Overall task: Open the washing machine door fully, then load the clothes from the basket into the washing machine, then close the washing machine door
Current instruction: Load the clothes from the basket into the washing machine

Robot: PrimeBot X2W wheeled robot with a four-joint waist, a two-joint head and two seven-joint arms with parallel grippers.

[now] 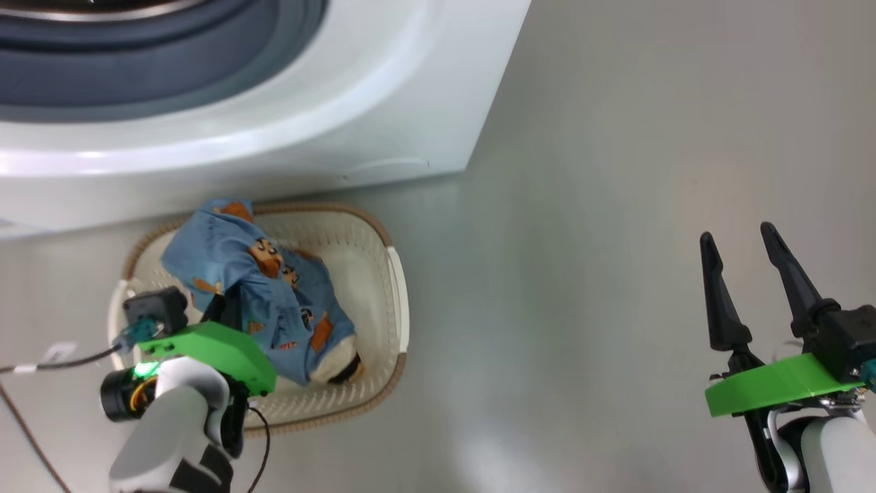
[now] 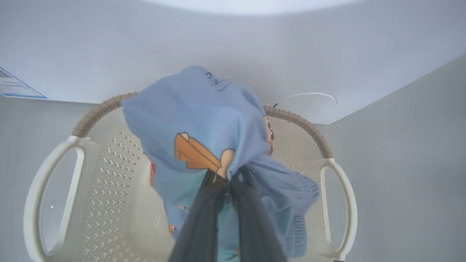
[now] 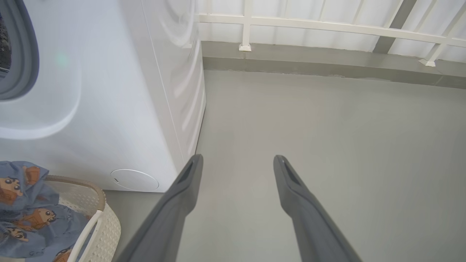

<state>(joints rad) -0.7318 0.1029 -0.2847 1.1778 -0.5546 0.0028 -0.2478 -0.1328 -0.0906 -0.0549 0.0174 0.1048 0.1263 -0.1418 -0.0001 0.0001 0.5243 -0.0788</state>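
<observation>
The white washing machine (image 1: pixel 383 103) fills the top of the head view, its grey-blue gasket (image 1: pixel 171 75) uncovered; the washing machine door is out of view. Just below it on the floor stands the cream basket (image 1: pixel 393 274) with a brown rim. The light blue clothes (image 1: pixel 274 294) with orange cartoon figures bunch up out of it. My left gripper (image 2: pixel 227 178) is shut on a fold of the clothes (image 2: pixel 204 120), which drape over the fingers above the basket (image 2: pixel 109 174). Far to the right, over bare floor, my right gripper (image 1: pixel 738 236) stands open with nothing between its fingers (image 3: pixel 189 174).
Grey floor (image 1: pixel 582 308) stretches to the right of the machine and basket. A white railing (image 3: pixel 327 25) on a low grey kerb closes the far side. A blue label sticker (image 2: pixel 14 87) and a round cover (image 3: pixel 134 179) mark the machine's lower front. A cable (image 1: pixel 61 359) trails from my left wrist.
</observation>
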